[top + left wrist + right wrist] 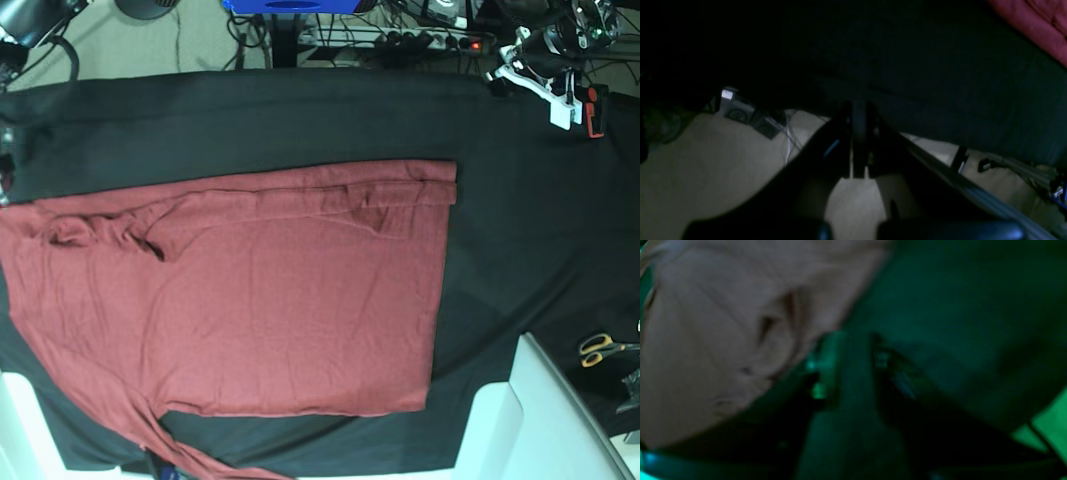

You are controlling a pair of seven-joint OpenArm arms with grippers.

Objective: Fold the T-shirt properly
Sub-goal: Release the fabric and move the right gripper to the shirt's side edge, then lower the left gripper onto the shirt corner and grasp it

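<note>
T-shirt (250, 300), brick red, lies spread flat on the black cloth sheet (520, 220) covering the bench, filling its left and middle, with a sleeve trailing off the near left corner. Scissors (600, 348) sit at the far right edge. Right pincer (850, 350) shows blurred beside pale fabric; it is slightly open. Left pincer (859, 116) is pressed closed, empty.

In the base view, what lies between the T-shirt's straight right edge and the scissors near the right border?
Black cloth sheet and the upper end of a white panel separate the T-shirt from the scissors; the base view shows it.
</note>
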